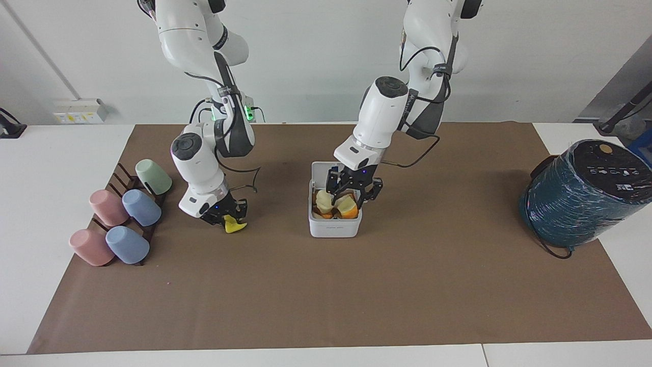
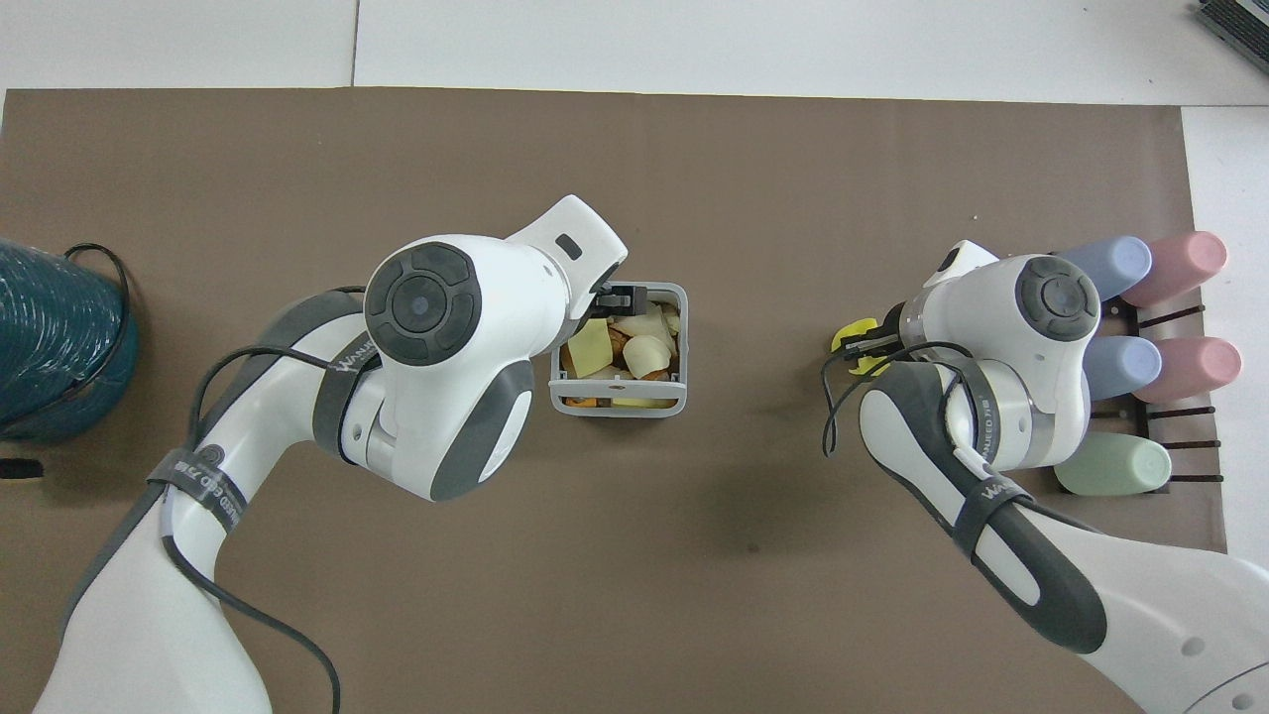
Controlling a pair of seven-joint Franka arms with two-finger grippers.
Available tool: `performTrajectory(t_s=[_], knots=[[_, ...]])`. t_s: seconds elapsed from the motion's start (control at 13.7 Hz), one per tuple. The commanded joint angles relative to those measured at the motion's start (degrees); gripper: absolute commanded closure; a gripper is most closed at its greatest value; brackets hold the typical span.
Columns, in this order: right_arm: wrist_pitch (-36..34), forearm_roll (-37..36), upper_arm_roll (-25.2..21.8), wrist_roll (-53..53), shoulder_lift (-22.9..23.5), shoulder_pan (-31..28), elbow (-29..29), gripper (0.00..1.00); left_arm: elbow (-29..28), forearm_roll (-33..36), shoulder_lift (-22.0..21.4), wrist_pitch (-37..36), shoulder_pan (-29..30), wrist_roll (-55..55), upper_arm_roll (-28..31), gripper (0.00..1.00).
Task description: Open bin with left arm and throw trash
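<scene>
Left gripper (image 1: pixel 354 192) over the open bin (image 1: pixel 334 227); right gripper (image 1: pixel 225 214) at the yellow scrap (image 1: pixel 233 225).

We see the left fingers spread wide and empty above the scrap-filled bin at mid-mat, its lid upright. The white lump (image 2: pixel 646 353) lies inside. The right fingers are closing on the yellow scrap beside the cups (image 1: pixel 125 214).

Bin (image 1: pixel 334 228) smooth white plastic; mat (image 1: pixel 326 295) matt brown paper; cylinder (image 1: pixel 580 204) glossy teal wrap.

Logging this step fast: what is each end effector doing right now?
Left end effector: open over the bin.
Right end effector: closing on the bright yellow scrap.
</scene>
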Motion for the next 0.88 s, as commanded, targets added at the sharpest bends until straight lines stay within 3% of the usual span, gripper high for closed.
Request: performTrajectory(t_s=[0.0,0.37,0.66,0.8], knots=[[-7.55,-1.15,0.22,2.06,-0.51,-0.01,5.43,1.0,-0.68,0.89,-3.37,-5.89,2.82,2.12,0.4,0.0],[-26.9,0.78,1.88,11.17,-1.66,-0.01,21.59,1.0,-4.71,4.93,-7.15,-11.09,9.94,8.8,0.4,0.0],[-22.82,16.23,3.56,24.88,-1.31,2.78,24.08,1.0,-9.12,8.28,-12.6,-13.02,16.87,13.26,0.4,0.0],[-17.46,16.78,3.56,33.13,-1.05,7.96,23.03,1.0,-8.95,8.28,-14.27,-16.0,20.57,20.55,0.4,0.0]])
